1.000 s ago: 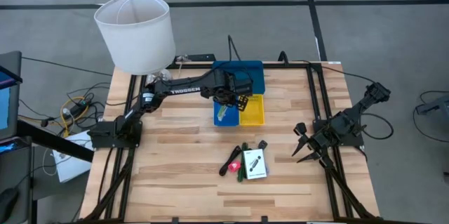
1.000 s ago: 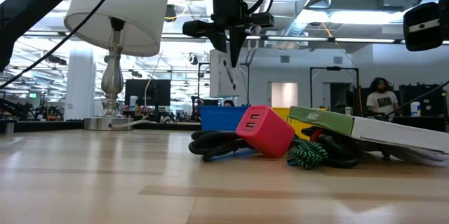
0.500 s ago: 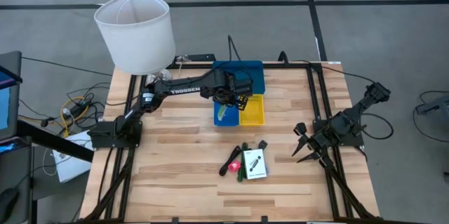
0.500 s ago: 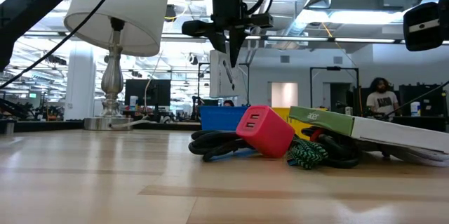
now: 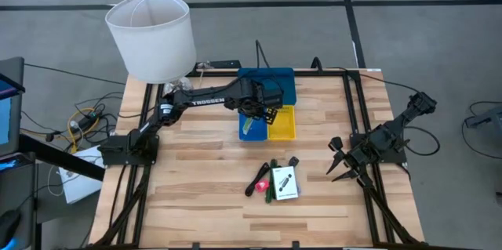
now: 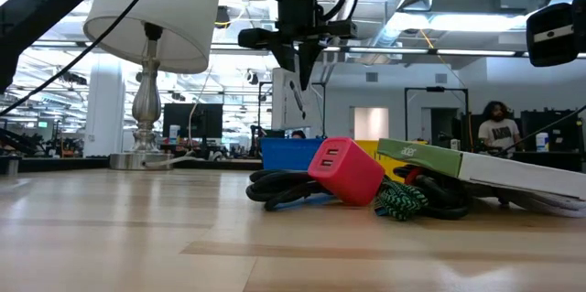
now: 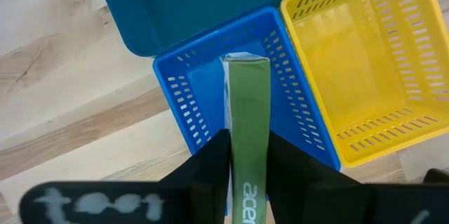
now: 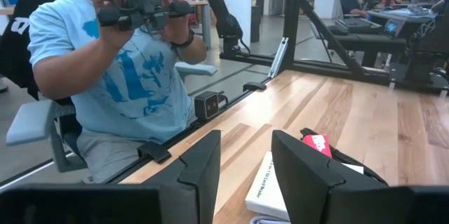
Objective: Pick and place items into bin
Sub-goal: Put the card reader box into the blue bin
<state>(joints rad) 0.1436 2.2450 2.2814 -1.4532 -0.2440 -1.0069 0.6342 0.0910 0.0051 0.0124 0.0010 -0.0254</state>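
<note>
The left gripper (image 7: 247,155) pinched the green-sided box (image 7: 247,112) above the small blue tray (image 7: 184,87) at frame centre — best released squarely over that tray.

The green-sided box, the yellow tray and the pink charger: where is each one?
green-sided box (image 7: 247,112), left wrist view, middle of its flat face.
yellow tray (image 7: 351,76), left wrist view, bare floor.
pink charger (image 6: 346,171), low view, front face.

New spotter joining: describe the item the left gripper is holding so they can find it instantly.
Find the joined trays at the table's far edge. Above the small blue tray the left gripper clamps a thin white box with a green side, the only item off the table.
</note>
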